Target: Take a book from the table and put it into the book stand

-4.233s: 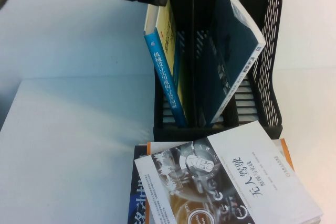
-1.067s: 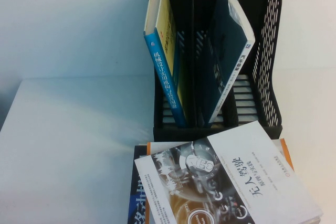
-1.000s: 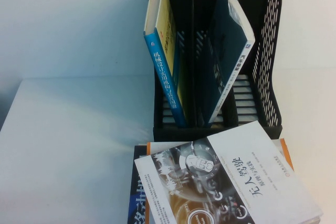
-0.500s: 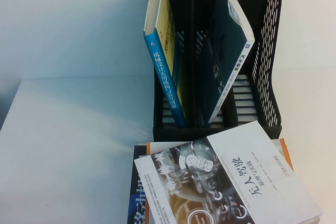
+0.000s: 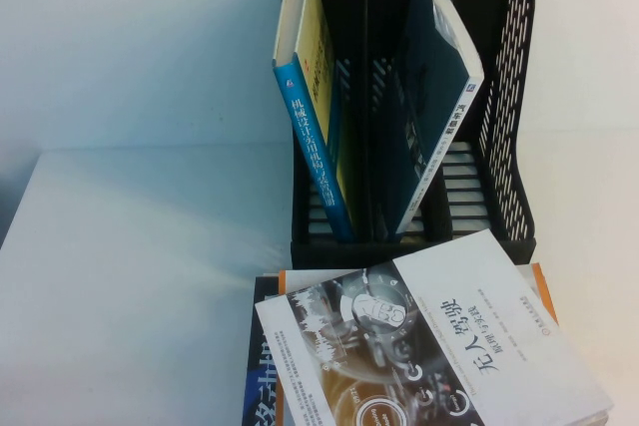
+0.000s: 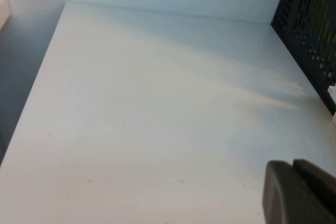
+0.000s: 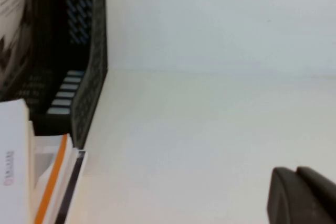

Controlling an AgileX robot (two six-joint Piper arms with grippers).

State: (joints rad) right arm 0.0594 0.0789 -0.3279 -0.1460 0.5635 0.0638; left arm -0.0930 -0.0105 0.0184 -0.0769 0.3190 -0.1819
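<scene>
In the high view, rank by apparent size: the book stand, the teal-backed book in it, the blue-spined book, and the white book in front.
1. Book stand, largest.
2. White book, though it lies nearest the camera and is cut off by the frame, so unsure.
3. Teal-backed book.
4. Blue-spined book, mostly edge-on.

Neither hand shows in this view; the left hand and right hand hang over bare table.

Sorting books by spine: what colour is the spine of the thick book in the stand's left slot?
Blue with white lettering, clearest in the high view.

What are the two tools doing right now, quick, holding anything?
Left tool: over the bare table, holding nothing; closed.
Right tool: over the table beside the stand, holding nothing; closed.
</scene>
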